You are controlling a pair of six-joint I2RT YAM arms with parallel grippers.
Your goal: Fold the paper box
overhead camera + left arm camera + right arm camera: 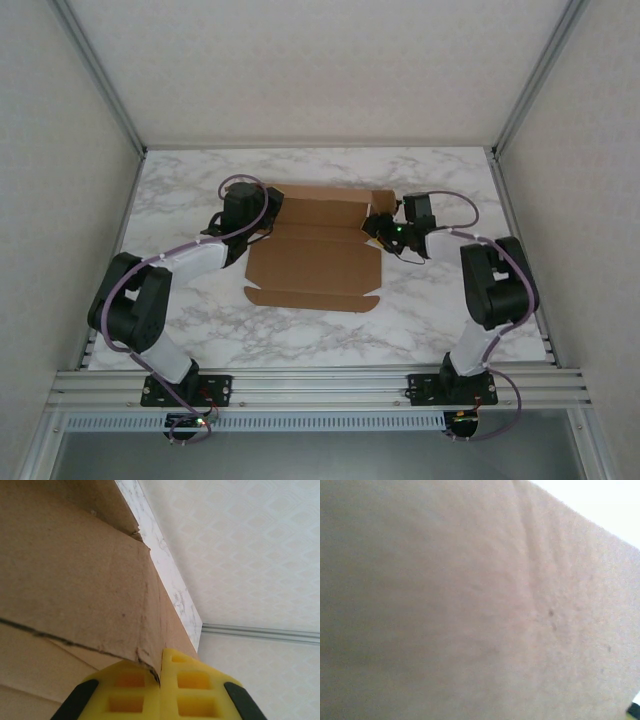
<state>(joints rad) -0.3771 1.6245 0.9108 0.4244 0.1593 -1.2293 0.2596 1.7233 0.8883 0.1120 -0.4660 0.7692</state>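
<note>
The paper box point(315, 262) lies on the marble table as a brown cardboard sheet, its back part folded up into walls. My left gripper point(262, 218) is at the box's left rear corner. In the left wrist view its yellow pads point(190, 690) are pressed together on the edge of a raised cardboard flap point(75, 570); the left gripper point(161, 675) is shut on it. My right gripper point(378, 228) is against the box's right rear side. In the right wrist view blurred cardboard point(470, 605) sits right against the camera and hides the fingers.
The marble table point(450, 310) has bare room in front of and to the right of the box. White enclosure walls and metal corner posts point(520, 100) border it. An aluminium rail point(320, 385) carries both arm bases at the near edge.
</note>
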